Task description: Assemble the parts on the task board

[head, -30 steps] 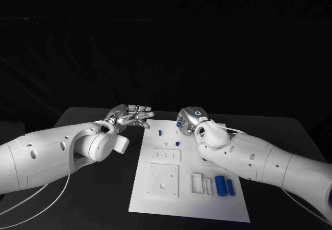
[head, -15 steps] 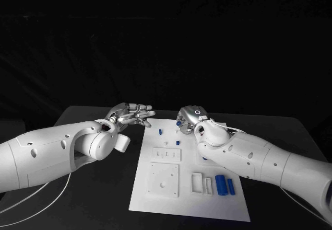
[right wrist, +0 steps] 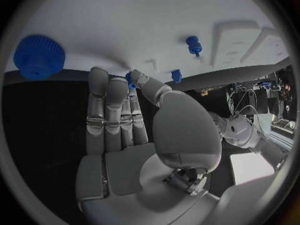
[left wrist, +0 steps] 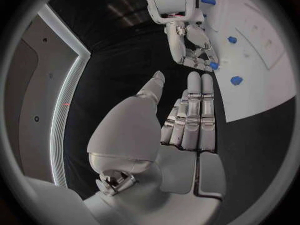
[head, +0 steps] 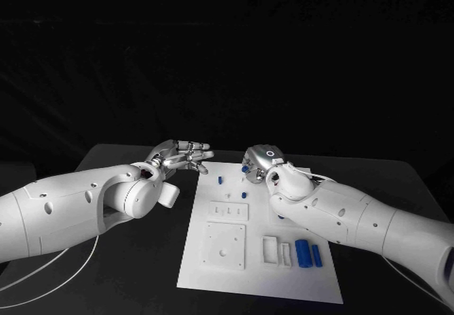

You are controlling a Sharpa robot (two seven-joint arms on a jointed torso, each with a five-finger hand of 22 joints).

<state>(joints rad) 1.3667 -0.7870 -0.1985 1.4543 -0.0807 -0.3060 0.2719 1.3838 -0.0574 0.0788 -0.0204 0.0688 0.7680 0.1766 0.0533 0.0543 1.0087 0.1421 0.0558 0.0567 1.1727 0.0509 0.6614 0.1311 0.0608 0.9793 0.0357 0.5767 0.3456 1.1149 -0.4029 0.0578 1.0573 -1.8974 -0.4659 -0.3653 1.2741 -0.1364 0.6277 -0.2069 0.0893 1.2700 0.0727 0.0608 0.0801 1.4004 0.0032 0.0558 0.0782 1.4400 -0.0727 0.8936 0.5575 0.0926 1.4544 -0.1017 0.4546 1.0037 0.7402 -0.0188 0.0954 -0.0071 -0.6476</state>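
Observation:
The white task board (head: 255, 275) lies in the middle of the table. Two blue pegs (head: 220, 180) (head: 243, 195) stand in its far part, and two blue cylinders (head: 302, 253) lie at its right side. My right hand (head: 261, 161) hovers over the board's far end, pinching a small blue part (right wrist: 129, 79) between thumb and fingertips; the same blue part (left wrist: 214, 65) shows in the left wrist view. My left hand (head: 180, 156) hangs beyond the board's far left corner with fingers stretched out and nothing in it. A blue gear (right wrist: 39, 56) rests on the board.
White raised blocks with slots (head: 225, 247) (head: 276, 251) sit on the near half of the board. The black table (head: 378, 190) runs on both sides of it. A white cable (head: 47, 269) trails under my left arm.
My left hand has stayed still. The right hand has hardly moved and keeps its hold on the small blue part.

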